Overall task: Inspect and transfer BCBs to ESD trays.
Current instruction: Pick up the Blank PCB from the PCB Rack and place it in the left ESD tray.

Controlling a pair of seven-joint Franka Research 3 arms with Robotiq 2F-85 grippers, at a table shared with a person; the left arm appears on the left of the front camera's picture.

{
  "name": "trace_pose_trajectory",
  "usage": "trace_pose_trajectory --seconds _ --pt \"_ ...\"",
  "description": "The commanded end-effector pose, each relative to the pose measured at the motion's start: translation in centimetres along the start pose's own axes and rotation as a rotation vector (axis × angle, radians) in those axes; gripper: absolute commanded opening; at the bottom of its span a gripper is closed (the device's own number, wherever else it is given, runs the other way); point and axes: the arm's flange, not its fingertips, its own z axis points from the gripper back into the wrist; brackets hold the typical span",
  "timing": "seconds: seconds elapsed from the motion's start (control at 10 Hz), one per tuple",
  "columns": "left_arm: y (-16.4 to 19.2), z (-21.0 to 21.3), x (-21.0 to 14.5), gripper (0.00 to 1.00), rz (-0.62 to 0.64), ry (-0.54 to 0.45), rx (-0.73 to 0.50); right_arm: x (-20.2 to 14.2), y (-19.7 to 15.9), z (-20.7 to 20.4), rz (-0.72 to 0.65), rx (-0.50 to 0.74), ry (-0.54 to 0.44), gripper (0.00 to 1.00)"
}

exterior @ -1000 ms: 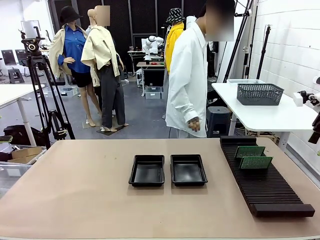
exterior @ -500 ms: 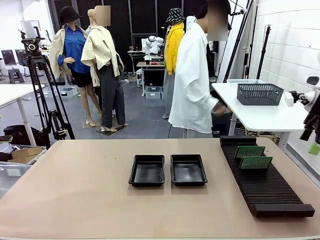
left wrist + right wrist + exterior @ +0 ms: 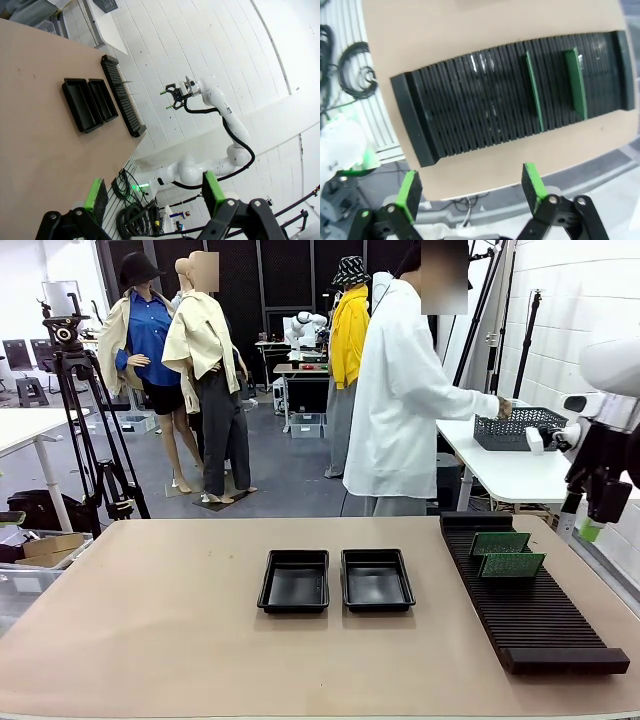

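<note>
Two ESD trays, glossy black and with nothing in them, lie side by side mid-table, left tray and right tray. Both BCBs stand edge-up in a slotted rack at the table's right: one green board behind the other. My right gripper hangs open in the air beyond the rack's right side. Its wrist view looks down past the open right gripper at both boards. My left gripper is open with nothing between its fingers, high above the table, with the trays far below.
A person in a white coat stands at the far edge and reaches a hand toward a dark mesh basket on a white side table. A camera tripod stands back left. Cables lie on the floor beside the table.
My right arm has come in from the right edge, now hanging beside the rack. The person has turned and stretched an arm out to the mesh basket.
</note>
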Motion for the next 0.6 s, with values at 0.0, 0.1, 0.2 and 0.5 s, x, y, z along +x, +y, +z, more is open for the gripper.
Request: trace_pose_trajectory --seconds 0.0,0.1,0.2,0.5 --pt "-0.2 0.2 -0.1 1.00 0.003 0.001 0.009 0.9 -1.8 -0.1 0.044 0.006 0.020 1.00" --pt "-0.2 0.2 -0.1 1.00 0.003 0.001 0.009 1.5 -2.2 -0.4 0.062 0.002 0.028 1.00" --pt "-0.2 0.2 -0.1 1.00 0.003 0.001 0.009 2.1 -2.7 -0.7 0.083 0.002 0.042 1.00" --pt "-0.2 0.2 -0.1 1.00 0.003 0.001 0.009 3.7 -4.4 -2.5 0.139 -0.002 0.049 1.00"
